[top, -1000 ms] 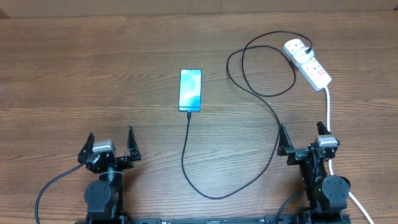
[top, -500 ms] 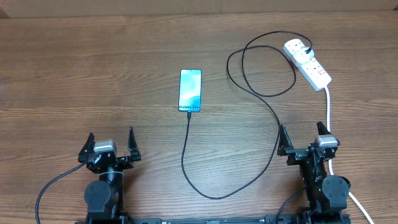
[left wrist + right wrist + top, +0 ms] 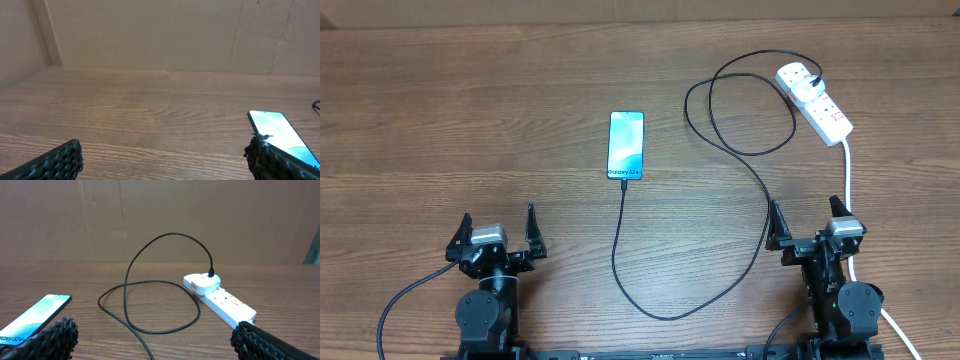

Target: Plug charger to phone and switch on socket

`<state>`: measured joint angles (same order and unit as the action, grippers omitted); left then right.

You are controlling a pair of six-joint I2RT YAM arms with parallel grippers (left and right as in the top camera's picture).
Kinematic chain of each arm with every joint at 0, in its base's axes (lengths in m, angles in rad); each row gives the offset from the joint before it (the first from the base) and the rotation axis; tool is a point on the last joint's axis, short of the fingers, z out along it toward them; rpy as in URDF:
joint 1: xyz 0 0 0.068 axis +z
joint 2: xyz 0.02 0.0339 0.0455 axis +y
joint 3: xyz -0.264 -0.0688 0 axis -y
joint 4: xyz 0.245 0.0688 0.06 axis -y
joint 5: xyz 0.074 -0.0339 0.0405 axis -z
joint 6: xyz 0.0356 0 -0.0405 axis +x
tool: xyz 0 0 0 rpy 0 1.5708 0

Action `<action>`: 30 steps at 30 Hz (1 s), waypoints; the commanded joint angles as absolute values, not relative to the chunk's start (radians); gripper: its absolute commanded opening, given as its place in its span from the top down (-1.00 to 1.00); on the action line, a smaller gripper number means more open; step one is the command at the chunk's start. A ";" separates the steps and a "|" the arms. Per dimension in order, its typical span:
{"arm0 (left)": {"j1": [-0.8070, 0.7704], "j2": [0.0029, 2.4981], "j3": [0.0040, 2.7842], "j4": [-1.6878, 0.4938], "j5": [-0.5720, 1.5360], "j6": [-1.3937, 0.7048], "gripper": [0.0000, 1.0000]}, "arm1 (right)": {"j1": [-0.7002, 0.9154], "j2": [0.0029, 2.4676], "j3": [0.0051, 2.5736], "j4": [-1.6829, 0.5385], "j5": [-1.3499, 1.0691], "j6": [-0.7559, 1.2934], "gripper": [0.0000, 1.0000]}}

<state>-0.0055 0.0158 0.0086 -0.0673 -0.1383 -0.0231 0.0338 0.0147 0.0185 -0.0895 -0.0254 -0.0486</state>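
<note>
The phone (image 3: 626,145) lies mid-table with its blue screen lit; it also shows in the left wrist view (image 3: 278,131) and the right wrist view (image 3: 33,318). The black charger cable (image 3: 740,225) runs from the phone's near end, loops across the table and ends in a white wall plug (image 3: 797,78) seated in the white socket strip (image 3: 823,110). The strip also shows in the right wrist view (image 3: 226,305). My left gripper (image 3: 496,234) is open and empty near the front left. My right gripper (image 3: 808,224) is open and empty near the front right, just in front of the strip.
The strip's thick white cord (image 3: 848,185) runs down past my right arm to the front edge. A brown cardboard wall (image 3: 160,220) stands behind the wooden table (image 3: 470,120).
</note>
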 commanded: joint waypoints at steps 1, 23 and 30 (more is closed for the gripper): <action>0.000 0.003 0.005 -0.071 -0.137 -0.035 -1.00 | 0.040 0.003 0.008 -0.084 -0.020 -0.050 -1.00; 0.001 0.003 0.005 -0.067 -0.138 -0.045 -0.99 | 0.040 0.003 0.008 -0.084 -0.020 -0.050 -1.00; 0.001 0.004 0.005 -0.067 -0.138 -0.044 -0.99 | 0.040 0.003 0.008 -0.084 -0.020 -0.050 -1.00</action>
<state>-0.0055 0.0158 0.0086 -0.0669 -0.1387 -0.0269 0.0338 0.0147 0.0185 -0.0898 -0.0257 -0.0486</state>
